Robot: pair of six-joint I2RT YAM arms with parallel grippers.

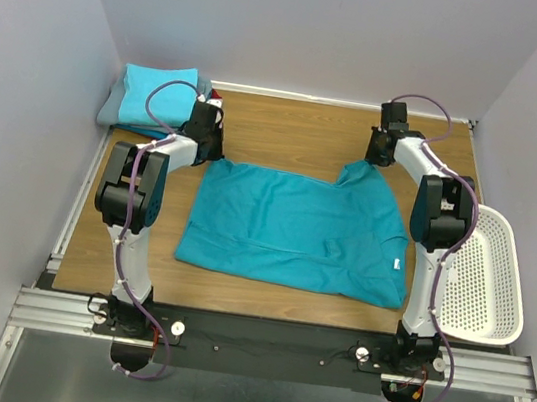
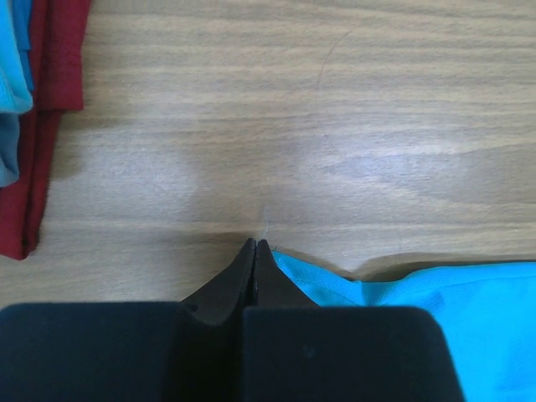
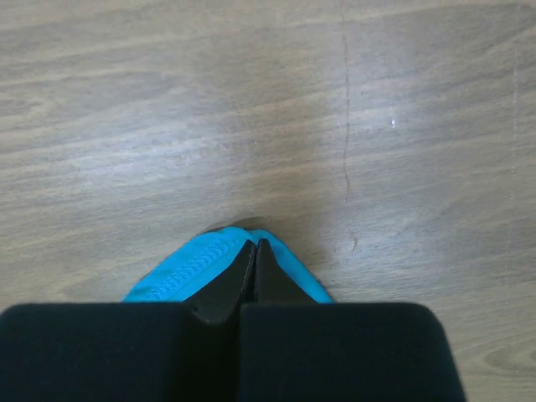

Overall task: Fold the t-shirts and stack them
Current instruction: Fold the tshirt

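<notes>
At the middle of the tabletop (image 1: 289, 128) lies the teal t-shirt (image 1: 294, 230), flat and already partly folded. Its collar seems to face the right side and its hem the left side.

Over in the far-left corner sits a folded stack (image 1: 157, 99) with a light turquoise shirt on top, grey showing beneath and a dark red one (image 2: 54, 84) at its edge, so that part of the job looks finished. A white perforated basket (image 1: 498, 286) stands at the right edge of the tabletop; no shirt shows inside it.

The left gripper (image 2: 255, 249) is clenched at the shirt's far-left corner. The cloth runs right up to its tips from the right side, and it looks pinched there, though the hold is thin. The right gripper (image 3: 255, 247) is clenched on the far-right corner, with the stitched edge bunched around its tips.

By my reading, the task is well along. This teal shirt appears to be the last loose one. With both far corners taken, what remains is the rest of the folding, probably more than one fold, and then setting the folded shirt onto the stack at the far left.
</notes>
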